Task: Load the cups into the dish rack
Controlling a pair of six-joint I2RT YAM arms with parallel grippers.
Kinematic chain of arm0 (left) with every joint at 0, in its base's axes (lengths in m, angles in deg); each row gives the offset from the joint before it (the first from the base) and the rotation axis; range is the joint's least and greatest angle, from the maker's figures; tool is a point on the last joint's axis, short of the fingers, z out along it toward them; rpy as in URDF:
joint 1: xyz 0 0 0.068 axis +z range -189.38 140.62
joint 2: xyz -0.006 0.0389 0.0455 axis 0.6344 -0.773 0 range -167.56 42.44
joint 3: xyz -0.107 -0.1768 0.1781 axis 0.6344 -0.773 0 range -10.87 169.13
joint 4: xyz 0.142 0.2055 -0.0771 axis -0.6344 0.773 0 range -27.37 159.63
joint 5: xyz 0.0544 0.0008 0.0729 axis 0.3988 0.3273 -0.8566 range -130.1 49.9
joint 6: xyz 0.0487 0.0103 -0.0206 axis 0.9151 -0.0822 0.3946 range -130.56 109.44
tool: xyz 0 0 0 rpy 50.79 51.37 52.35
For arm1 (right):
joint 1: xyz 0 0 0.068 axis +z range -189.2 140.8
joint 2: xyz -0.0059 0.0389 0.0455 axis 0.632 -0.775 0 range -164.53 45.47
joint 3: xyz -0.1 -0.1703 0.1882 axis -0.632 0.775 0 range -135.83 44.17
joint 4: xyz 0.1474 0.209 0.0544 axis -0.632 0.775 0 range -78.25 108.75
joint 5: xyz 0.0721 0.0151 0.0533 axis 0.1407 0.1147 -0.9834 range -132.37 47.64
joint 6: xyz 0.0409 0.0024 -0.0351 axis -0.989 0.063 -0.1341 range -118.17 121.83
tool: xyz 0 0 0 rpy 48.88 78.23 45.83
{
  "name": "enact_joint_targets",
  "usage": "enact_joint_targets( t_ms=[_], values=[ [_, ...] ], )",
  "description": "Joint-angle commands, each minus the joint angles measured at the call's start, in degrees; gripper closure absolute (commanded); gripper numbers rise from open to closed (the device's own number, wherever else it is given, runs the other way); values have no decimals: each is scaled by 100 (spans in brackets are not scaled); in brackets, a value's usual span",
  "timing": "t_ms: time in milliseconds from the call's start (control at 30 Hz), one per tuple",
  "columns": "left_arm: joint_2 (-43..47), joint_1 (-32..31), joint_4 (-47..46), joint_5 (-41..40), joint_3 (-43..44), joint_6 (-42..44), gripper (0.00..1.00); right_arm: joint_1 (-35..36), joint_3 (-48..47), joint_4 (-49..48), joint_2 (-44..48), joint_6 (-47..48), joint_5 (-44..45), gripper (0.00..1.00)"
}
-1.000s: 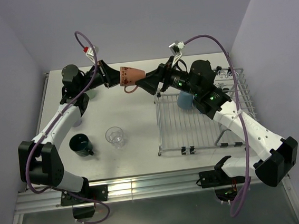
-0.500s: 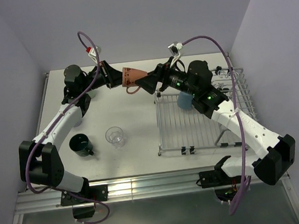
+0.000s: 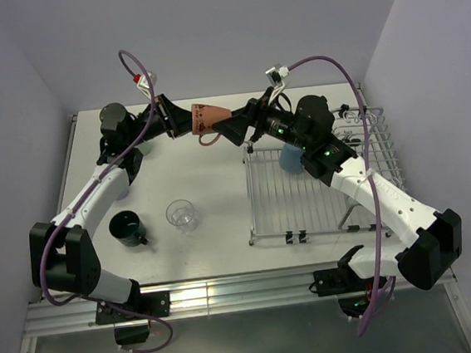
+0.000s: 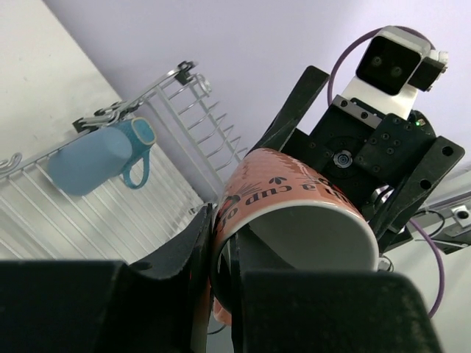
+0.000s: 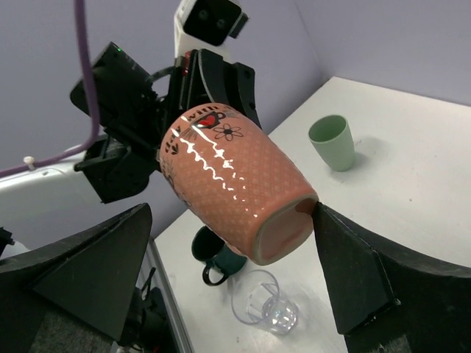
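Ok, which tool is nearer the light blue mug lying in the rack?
Right. The right tool hangs open just left of the rack, close to the light blue mug inside; the left tool sits farther left, gripping the orange mug.

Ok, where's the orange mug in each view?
Top external: orange mug, upper middle, sideways in the air.
Left wrist: centre, mouth towards the camera.
Right wrist: centre, base towards the camera.
Shared landmark: left pincer clamped on its rim, seen in all three.
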Motion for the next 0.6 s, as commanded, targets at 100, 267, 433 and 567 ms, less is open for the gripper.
enact_joint_targets(
  t_ms=[100,267,433,567],
  values=[
    [534,-190,2,360,183,265,100,-116,102,245,99,204,234,2],
    [578,-190,10,386,148,264,100,-177,163,245,143,231,252,2],
    [578,-190,-33,421,122,247,100,-274,225,87,152,117,15,2],
    [438,-216,-735,509,-1,-305,100,-283,208,-264,-15,-207,-547,2]
  ],
)
